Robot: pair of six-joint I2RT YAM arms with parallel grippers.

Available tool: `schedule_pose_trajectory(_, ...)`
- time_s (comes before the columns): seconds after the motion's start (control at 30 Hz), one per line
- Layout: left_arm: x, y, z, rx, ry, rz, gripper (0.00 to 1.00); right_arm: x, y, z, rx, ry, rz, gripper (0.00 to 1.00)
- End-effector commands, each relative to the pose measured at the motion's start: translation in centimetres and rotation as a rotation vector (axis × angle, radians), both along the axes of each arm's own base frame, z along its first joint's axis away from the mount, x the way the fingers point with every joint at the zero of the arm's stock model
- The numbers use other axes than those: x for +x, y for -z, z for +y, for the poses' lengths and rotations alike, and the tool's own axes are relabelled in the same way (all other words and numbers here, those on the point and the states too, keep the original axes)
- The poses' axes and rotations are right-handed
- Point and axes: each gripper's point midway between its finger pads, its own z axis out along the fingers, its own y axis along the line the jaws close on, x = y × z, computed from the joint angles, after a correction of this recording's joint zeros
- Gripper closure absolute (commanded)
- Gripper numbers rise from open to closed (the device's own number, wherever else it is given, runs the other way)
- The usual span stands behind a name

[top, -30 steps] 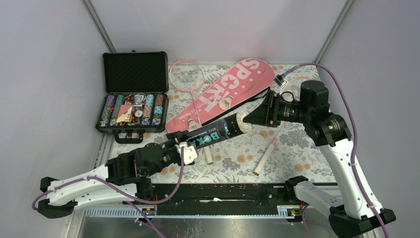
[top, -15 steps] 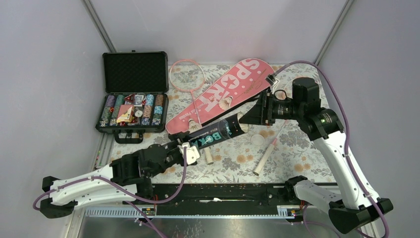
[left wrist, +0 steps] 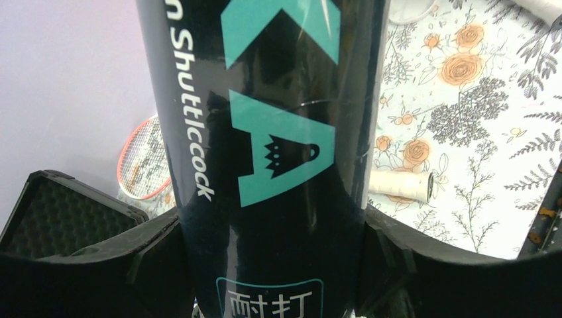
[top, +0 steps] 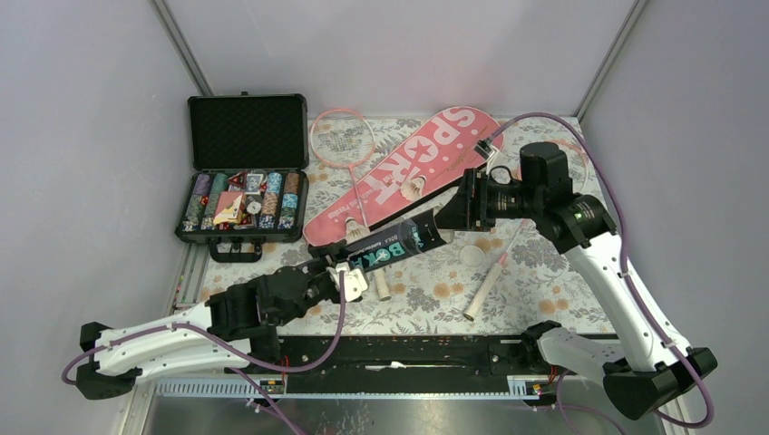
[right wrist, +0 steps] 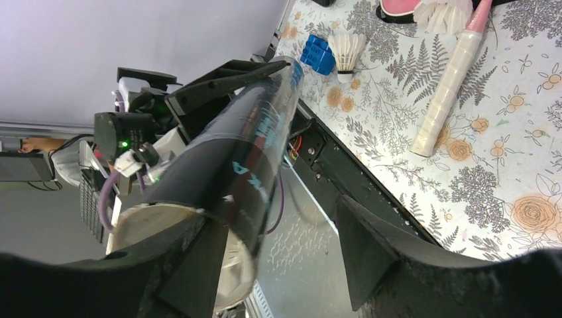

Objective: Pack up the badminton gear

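Note:
My left gripper is shut on the lower end of the long black tube with teal lettering and holds it tilted above the cloth; the tube fills the left wrist view between the gripper. My right gripper is open at the tube's upper end; in the right wrist view the tube's end lies mostly at the left jaw of that gripper. The pink "SPORT" bag lies behind, with two shuttlecocks on it. One racket lies by the bag, another handle at the right.
An open black case of poker chips stands at the back left. A round white lid lies on the flowered cloth. A small blue block and a shuttlecock lie near the cloth's front edge.
My right gripper has moved slightly left, still at the tube's upper end. The left gripper keeps its hold on the tube and has shifted slightly.

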Motion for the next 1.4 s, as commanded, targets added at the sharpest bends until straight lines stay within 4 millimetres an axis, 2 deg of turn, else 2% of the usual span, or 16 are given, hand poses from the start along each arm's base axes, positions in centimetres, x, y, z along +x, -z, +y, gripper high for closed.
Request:
schedule_pose_trajectory(0.0,0.8,-1.2,0.1,-0.057,-0.036,-0.063,0.62,0.3,-4.4,-0.2,0.072,0.056,-0.147,0.32)
schedule_pose_trajectory(0.1,0.9,-0.1,0.7,-0.046,-0.065,-0.051,0.62,0.6,-5.6,-0.7,0.091,0.113,-0.187,0.32)
schedule_pose_trajectory(0.17,1.0,0.7,1.1,-0.042,-0.084,-0.045,0.62,1.0,-5.6,-1.1,0.084,0.160,-0.209,0.32)
schedule_pose_trajectory(0.33,1.4,1.8,2.1,-0.030,-0.134,-0.049,0.62,3.4,-3.5,-2.7,0.013,0.314,-0.254,0.32)
schedule_pose_trajectory(0.53,2.1,1.1,3.6,0.014,-0.187,-0.103,0.62,8.0,2.9,-4.0,-0.095,0.466,-0.146,0.37)
schedule_pose_trajectory(0.67,2.1,0.4,4.4,-0.005,-0.206,-0.111,0.62,11.0,7.0,-3.7,-0.097,0.505,-0.077,0.43)
schedule_pose_trajectory(0.73,2.1,0.0,4.9,-0.019,-0.218,-0.120,0.62,12.4,9.6,-3.6,-0.127,0.526,-0.039,0.47)
schedule_pose_trajectory(0.97,2.5,-0.6,6.2,-0.049,-0.271,-0.153,0.62,15.2,17.4,-3.0,-0.172,0.574,0.106,0.52)
schedule_pose_trajectory(1.17,2.7,0.1,6.0,-0.029,-0.276,-0.150,0.62,16.7,22.0,-2.2,-0.146,0.606,0.188,0.50)
schedule_pose_trajectory(1.37,2.8,0.7,5.8,0.017,-0.277,-0.144,0.62,17.5,23.6,-1.2,-0.099,0.612,0.266,0.49)
